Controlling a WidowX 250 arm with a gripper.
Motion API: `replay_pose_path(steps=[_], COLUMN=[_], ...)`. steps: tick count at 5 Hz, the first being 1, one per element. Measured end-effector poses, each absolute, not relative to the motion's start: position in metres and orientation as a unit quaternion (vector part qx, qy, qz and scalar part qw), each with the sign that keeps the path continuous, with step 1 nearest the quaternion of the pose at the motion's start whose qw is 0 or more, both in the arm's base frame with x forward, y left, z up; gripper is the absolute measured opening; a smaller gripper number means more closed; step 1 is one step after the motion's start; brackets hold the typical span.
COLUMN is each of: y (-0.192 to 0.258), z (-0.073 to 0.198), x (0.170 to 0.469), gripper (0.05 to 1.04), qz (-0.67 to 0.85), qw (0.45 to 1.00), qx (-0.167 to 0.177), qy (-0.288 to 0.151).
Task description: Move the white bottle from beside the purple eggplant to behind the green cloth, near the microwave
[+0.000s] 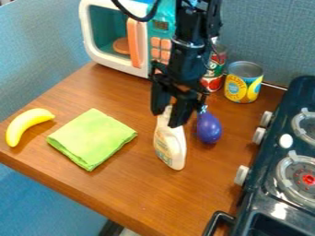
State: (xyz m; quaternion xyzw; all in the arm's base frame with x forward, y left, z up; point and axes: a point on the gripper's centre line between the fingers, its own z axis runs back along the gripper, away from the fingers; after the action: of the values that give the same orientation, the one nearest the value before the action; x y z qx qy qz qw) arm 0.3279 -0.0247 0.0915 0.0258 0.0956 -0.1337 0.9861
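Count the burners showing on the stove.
2: the far burner, at the right edge, and the near burner, with a red centre. Others may lie past the edge.

Single fixed camera, slanting down from above the wooden table (203, 203)'s front

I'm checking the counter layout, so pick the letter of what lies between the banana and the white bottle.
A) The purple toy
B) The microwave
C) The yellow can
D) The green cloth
D: the green cloth lies flat on the wooden counter, with the banana on one side and the white bottle on the other.
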Motion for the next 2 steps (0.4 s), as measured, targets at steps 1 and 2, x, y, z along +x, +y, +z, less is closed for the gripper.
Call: replay_pose_path(steps=[1,2], y=[-0.0193,-0.019], z=[0.0946,0.0942], x=[0.3286,0.3256], gripper=[0.388,0.364], qz=[-0.129,-0.133], qw=[0.987,0.985], qx=[0.021,0.013], qy=[0.097,0.106])
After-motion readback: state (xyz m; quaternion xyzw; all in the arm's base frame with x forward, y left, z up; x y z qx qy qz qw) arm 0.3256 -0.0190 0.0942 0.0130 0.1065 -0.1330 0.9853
